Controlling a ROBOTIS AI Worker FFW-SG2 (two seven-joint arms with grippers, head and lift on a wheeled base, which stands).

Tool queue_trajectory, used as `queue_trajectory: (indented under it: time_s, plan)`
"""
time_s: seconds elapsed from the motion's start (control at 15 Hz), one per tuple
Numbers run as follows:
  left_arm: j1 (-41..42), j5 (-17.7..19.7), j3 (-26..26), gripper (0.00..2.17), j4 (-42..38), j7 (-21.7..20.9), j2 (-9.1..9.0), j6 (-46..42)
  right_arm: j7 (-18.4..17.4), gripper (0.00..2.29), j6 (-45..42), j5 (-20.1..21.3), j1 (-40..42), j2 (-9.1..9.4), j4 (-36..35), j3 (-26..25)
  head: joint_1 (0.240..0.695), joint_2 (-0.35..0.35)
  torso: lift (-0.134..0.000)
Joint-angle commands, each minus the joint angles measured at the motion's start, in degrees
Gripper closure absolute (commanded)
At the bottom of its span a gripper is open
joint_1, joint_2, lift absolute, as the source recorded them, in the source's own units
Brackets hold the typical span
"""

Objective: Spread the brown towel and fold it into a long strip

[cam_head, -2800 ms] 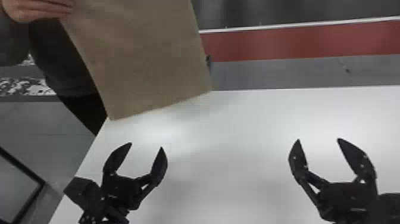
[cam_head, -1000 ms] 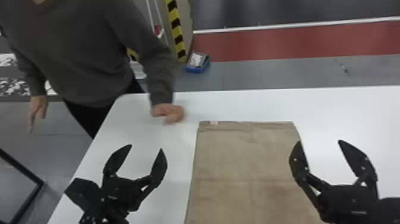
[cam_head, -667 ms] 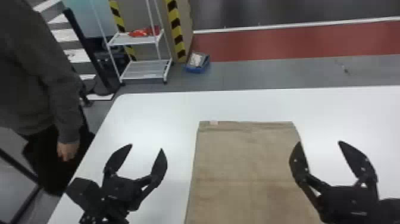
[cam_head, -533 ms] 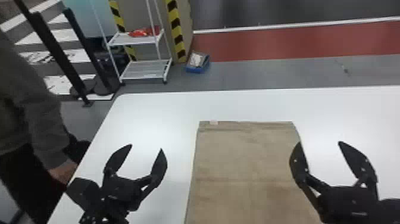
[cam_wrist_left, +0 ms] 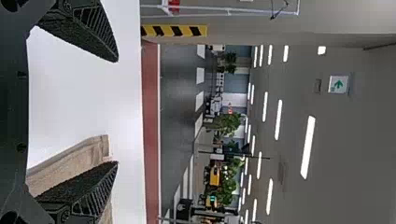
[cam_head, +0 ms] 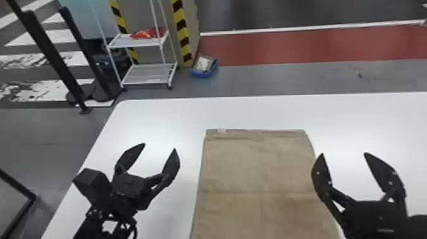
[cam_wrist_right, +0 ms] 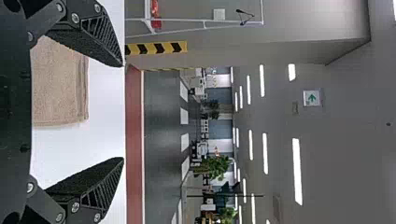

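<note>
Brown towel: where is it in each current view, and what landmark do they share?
Head view: towel lying on the table, mostly between left pincer and right pincer.
Left wrist view: towel partly behind one finger.
Right wrist view: towel partly behind one finger.
Shared landmark: red floor band.

A white cart (cam_head: 147, 73) is seen on grey floor (cam_head: 292, 79) beyond the counter (cam_head: 165, 114) (red items (cam_head: 147, 33) are held on its upper shelf); a red band (cam_head: 286, 47) is crossed behind, and ceiling lights (cam_wrist_left: 307, 147) are mounted overhead.
</note>
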Motion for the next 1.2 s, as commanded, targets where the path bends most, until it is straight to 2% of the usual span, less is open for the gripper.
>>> queue_trajectory:
  time_s: [0.0, 0.2, 0.27, 0.53, 0.67, 1.13]
  plan:
    - [-4.4, -0.7, -0.3, 0.14, 0.5, -1.9, -0.11, 5.0, 0.0, 0.19, 0.0, -0.1, 1.1, -0.13, -0.9, -1.4, 0.695, 0.140, -0.125]
    - [-12.1, -2.5, -0.5, 0.18, 2.9, -7.2, -0.02, 19.1, 0.0, 0.19, 0.0, -0.1, 1.9, -0.31, -1.1, -2.6, 0.695, 0.100, -0.125]
    - [-14.4, -2.7, -1.1, 0.20, 4.6, -8.3, -0.02, 20.3, 0.0, 0.19, 0.0, -0.2, 2.0, -0.40, -0.9, -2.9, 0.695, 0.086, -0.125]
    - [-22.3, -6.5, -5.0, 0.20, 11.2, -9.3, -0.11, 23.0, 0.0, 0.19, 0.0, -0.6, 2.0, -0.66, -0.4, -3.5, 0.695, 0.036, -0.125]
    - [-25.8, -7.4, -6.4, 0.20, 15.1, -10.0, -0.20, 23.5, 0.0, 0.19, 0.0, -0.7, 1.9, -0.66, 0.0, -3.8, 0.695, 0.004, -0.125]
    - [-31.9, -8.5, -7.6, 0.21, 27.3, -10.5, -0.28, 23.3, 0.0, 0.19, -0.2, -1.3, 1.4, -0.66, 1.3, -4.5, 0.695, -0.030, -0.125]
